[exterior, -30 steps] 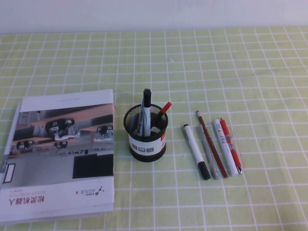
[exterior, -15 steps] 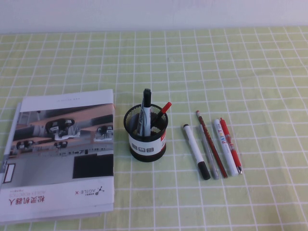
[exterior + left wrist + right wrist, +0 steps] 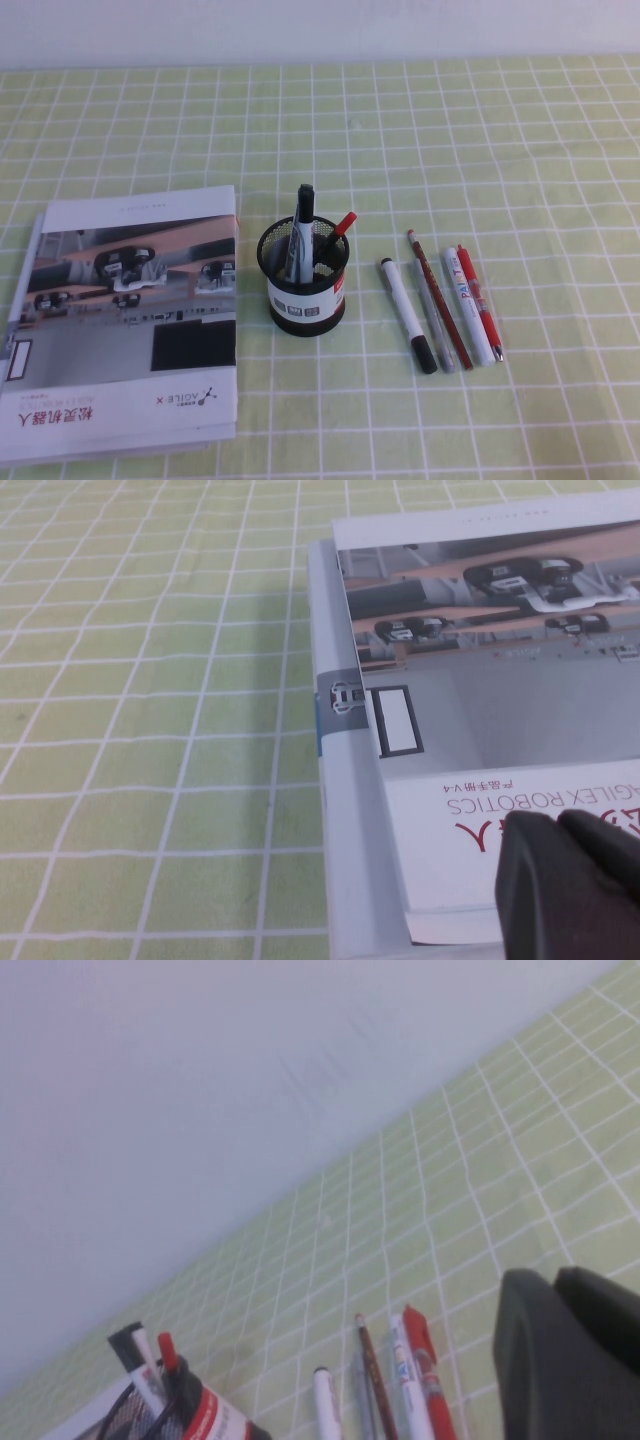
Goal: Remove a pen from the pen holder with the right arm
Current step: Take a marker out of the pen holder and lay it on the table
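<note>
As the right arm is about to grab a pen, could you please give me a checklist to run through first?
1. Pen holder upright: ok.
2. Black marker and red pen stick out above its rim: ok.
3. Right gripper, held back on the robot's side of the loose pens, open for grasping: not ok, shut.
4. Left gripper parked on the robot's side of the booklet, shut: ok.
5. Loose pens lie clear of the holder: ok.

Bright even light, faint soft shadows
</note>
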Motion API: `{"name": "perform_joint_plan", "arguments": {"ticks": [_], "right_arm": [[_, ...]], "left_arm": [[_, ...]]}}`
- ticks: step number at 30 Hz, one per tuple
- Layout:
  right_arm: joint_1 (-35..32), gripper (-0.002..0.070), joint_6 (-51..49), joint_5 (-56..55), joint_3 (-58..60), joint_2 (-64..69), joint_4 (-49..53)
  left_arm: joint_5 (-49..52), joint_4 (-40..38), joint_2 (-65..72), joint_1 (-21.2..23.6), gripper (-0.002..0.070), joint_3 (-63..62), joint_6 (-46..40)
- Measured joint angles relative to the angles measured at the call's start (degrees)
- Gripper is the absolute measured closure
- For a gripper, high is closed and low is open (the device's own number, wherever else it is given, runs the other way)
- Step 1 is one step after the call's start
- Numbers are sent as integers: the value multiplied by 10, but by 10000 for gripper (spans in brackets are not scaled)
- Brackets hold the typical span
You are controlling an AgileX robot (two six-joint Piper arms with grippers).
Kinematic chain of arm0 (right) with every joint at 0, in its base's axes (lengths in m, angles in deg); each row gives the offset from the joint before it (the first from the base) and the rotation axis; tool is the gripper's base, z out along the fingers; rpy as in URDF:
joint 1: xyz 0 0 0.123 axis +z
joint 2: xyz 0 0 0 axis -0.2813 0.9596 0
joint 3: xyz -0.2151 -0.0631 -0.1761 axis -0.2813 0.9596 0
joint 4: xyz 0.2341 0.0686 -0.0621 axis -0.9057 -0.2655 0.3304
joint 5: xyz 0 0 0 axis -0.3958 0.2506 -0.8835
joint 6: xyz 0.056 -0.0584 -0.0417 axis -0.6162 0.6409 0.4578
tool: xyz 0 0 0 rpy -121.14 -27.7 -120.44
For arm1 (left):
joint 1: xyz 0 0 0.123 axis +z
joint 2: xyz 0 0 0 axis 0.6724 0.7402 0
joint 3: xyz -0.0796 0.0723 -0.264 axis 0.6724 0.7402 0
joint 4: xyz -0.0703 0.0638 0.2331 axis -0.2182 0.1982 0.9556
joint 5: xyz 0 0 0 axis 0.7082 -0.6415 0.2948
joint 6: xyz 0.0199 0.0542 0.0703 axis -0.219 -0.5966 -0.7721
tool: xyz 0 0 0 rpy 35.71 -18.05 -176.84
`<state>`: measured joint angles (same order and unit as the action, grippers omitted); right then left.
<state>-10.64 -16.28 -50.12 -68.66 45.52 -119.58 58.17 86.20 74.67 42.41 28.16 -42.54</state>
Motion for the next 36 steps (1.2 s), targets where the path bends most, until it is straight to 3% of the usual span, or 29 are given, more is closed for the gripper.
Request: {"name": "perform_joint_plan", "arguments": {"ticks": [7, 13, 26, 36], "right_arm": [[0, 689, 0, -6, 0, 0, -16], [0, 689, 24, 59, -43, 15, -12], [0, 689, 31, 256, -219, 313, 140], [18, 689, 56, 247, -289, 473, 169]], "left_arm": [[0, 0, 0, 0, 681, 0, 0], [0, 0, 0, 0, 681, 0, 0], [0, 0, 0, 0, 681, 0, 0], [0, 0, 0, 0, 681, 0, 0]]}}
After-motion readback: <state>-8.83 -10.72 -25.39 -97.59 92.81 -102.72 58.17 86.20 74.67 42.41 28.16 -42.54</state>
